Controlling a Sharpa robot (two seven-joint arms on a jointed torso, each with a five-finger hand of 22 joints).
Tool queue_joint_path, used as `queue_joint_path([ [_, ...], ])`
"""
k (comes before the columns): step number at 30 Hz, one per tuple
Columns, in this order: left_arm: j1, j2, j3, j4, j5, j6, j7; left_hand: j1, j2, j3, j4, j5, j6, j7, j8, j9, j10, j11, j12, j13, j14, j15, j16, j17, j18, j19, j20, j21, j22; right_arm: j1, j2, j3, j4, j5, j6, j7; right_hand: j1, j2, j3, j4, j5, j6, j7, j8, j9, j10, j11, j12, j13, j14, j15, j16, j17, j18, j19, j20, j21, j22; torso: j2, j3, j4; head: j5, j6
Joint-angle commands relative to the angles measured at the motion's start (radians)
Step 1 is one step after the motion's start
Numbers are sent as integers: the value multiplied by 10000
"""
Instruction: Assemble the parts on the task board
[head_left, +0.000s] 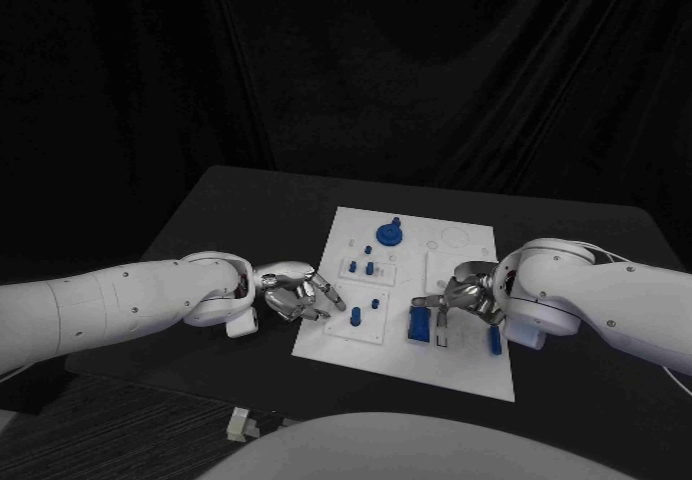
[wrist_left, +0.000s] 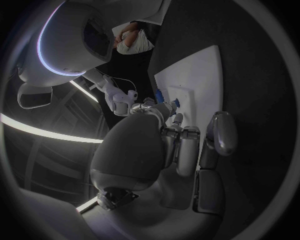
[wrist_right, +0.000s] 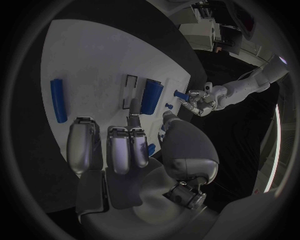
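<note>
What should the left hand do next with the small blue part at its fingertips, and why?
Probably reach for it and grasp it. The left hand sits at the board's left edge and seems empty, with a small blue part near its fingertips, standing on the white surface. The right hand hovers over the blue block.

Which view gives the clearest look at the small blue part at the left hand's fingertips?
The right wrist view: the small blue part sits at the left hand fingertips, seen side-on. The head view shows it smaller, on the task board beside the fingers. In the left wrist view it peeks past the hand.
</note>
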Motion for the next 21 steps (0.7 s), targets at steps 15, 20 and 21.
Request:
queue_joint_path([
  [15,-13,-45,5,50,43,128,12,-96,-4,85,4,33,40,51,42,9,-12,85,-57,1868,1073,81,26,2635,139,-29,11,-48,1620,7,-1151,2,992,103,-1010,367,1014,453,-224,-115,989,-345,1,345,261,1063,38,25,2634,1033,6,-44,2470,69,380,35,48,2026,-5,2,1,33,2],
  [20,-13,-77,4,52,43,123,-1,-96,-4,85,4,33,40,51,42,9,-12,85,-57,1868,1073,81,26,2635,139,-29,11,-48,1620,27,-1715,1,1167,-252,-973,267,1392,521,-238,-291,1797,-459,7,411,269,1063,39,25,2634,1036,8,-37,2485,62,390,35,81,2034,-7,2,-11,26,2],
  [21,-13,-77,4,51,43,123,-4,-96,-4,85,4,33,40,51,42,9,-12,85,-57,1868,1073,81,26,2635,139,-29,11,-48,1620,30,-1819,1,1183,-362,-939,244,1484,534,-240,-345,1923,-467,6,424,256,1063,39,25,2634,1039,9,-32,2498,60,392,36,91,2037,-5,2,-14,18,2],
])
